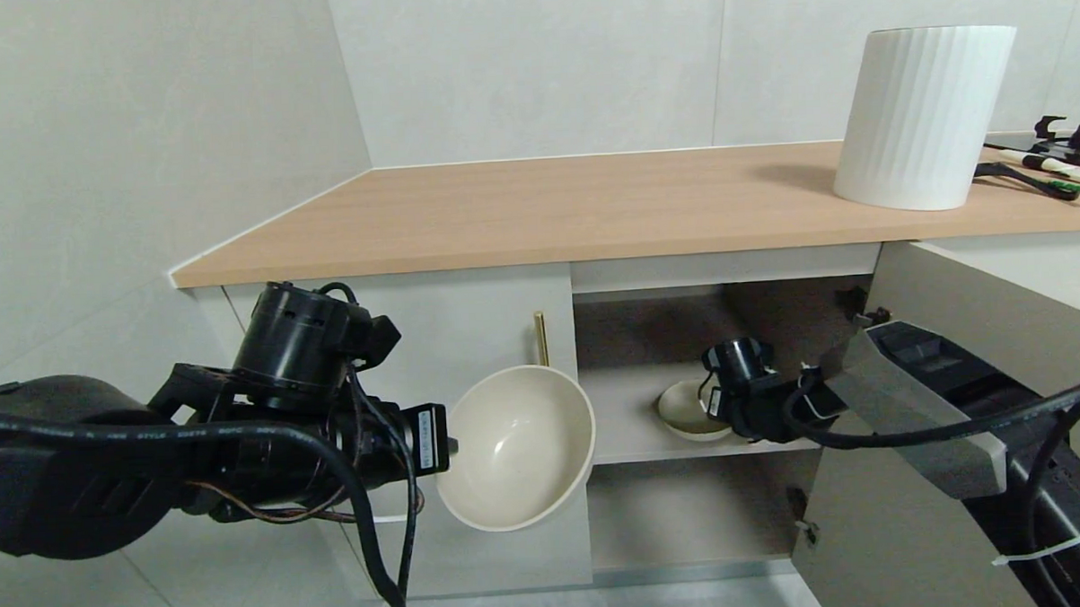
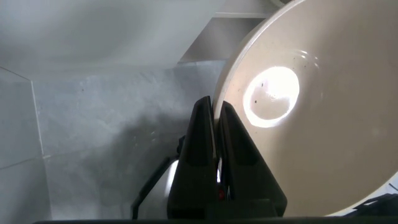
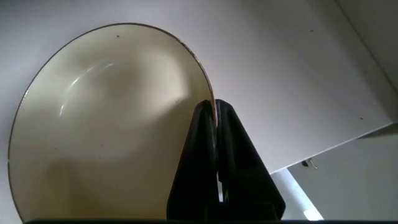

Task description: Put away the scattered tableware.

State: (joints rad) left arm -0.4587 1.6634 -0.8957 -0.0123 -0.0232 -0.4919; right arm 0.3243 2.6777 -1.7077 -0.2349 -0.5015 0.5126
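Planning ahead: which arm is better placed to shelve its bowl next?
Right. The right gripper holds the small bowl at the open cabinet's shelf; the left gripper holds the big bowl before the closed door.

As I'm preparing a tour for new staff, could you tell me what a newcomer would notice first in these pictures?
The left tool grips a large cream bowl by its rim, tilted on edge in front of the closed cabinet door. The right tool pinches a smaller bowl at the shelf inside the open cabinet. A tall white ribbed container stands on the countertop, to the right.
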